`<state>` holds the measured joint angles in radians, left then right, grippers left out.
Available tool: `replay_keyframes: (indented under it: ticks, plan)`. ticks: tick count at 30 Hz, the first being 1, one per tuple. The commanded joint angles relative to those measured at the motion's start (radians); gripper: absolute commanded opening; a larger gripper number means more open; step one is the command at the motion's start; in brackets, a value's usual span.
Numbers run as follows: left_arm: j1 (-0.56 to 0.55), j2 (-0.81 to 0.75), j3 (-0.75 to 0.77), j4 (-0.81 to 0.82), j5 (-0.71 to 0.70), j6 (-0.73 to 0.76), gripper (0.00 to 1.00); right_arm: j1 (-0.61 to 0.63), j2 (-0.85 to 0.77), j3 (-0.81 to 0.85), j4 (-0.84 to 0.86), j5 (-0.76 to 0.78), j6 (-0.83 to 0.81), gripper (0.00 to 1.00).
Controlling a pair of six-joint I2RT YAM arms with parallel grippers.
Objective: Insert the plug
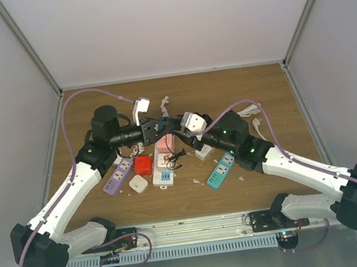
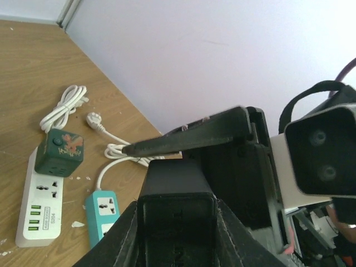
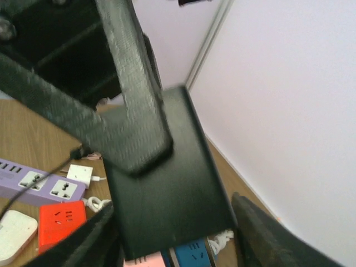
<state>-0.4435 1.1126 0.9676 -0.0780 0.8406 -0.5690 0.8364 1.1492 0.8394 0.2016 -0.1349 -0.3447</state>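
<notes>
The plug (image 1: 165,132) is a black box-shaped block held in the air over the middle of the table, between both arms. My left gripper (image 1: 154,131) comes from the left and is shut on it. In the left wrist view the plug (image 2: 177,186) fills the gap of the left gripper (image 2: 177,236), pressed by both fingers. My right gripper (image 1: 179,136) meets it from the right. In the right wrist view the plug (image 3: 172,189) sits between the right gripper (image 3: 175,222) fingers, which touch its two edges. Its prongs are hidden.
Below the grippers lie a purple strip (image 1: 118,175), a red cube socket (image 1: 143,165), a white cube (image 1: 138,184), a pink socket (image 1: 165,144), a teal strip (image 1: 221,170) and white cables (image 1: 256,123). A green cube (image 2: 58,151) sits on a white strip (image 2: 39,214).
</notes>
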Motion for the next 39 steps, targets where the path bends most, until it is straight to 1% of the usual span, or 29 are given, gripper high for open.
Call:
replay_keyframes:
  ticks: [1,2,4,10,14,16,18,21,24,27,31,36,39]
  plan:
    - [-0.038,0.032,0.056,-0.001,-0.089,0.060,0.10,0.007,-0.041,-0.007,0.010,0.067,0.055,0.65]
    - [-0.039,0.046,0.071,-0.028,-0.114,0.083,0.10,0.004,-0.056,-0.017,-0.005,0.091,0.059,0.72]
    - [-0.052,0.077,0.101,-0.088,-0.167,0.131,0.10,-0.008,-0.106,-0.061,-0.026,0.129,0.077,0.77]
    - [-0.118,0.208,0.171,-0.204,-0.275,0.232,0.09,-0.029,-0.379,-0.242,-0.012,0.242,0.168,0.81]
    - [-0.180,0.313,0.224,-0.257,-0.351,0.277,0.09,-0.031,-0.540,-0.321,-0.004,0.358,0.256,0.85]
    - [-0.215,0.367,0.254,-0.287,-0.392,0.295,0.09,-0.031,-0.582,-0.333,-0.005,0.455,0.316,0.87]
    - [-0.256,0.442,0.295,-0.338,-0.448,0.316,0.09,-0.030,-0.594,-0.316,-0.029,0.551,0.364,0.88]
    - [-0.329,0.545,0.371,-0.446,-0.571,0.353,0.09,-0.033,-0.574,-0.261,-0.087,0.697,0.427,0.89]
    - [-0.369,0.644,0.447,-0.546,-0.649,0.379,0.08,-0.034,-0.547,-0.228,-0.116,0.799,0.463,0.90]
    - [-0.391,0.715,0.485,-0.582,-0.666,0.397,0.08,-0.035,-0.542,-0.218,-0.125,0.840,0.492,0.90]
    - [-0.399,0.775,0.518,-0.554,-0.681,0.409,0.08,-0.035,-0.561,-0.220,-0.141,0.902,0.556,0.91]
    - [-0.399,0.877,0.638,-0.572,-0.700,0.443,0.08,-0.037,-0.608,-0.228,-0.189,1.023,0.648,0.91]
    - [-0.399,0.918,0.692,-0.595,-0.722,0.463,0.08,-0.036,-0.638,-0.240,-0.195,1.059,0.655,0.92]
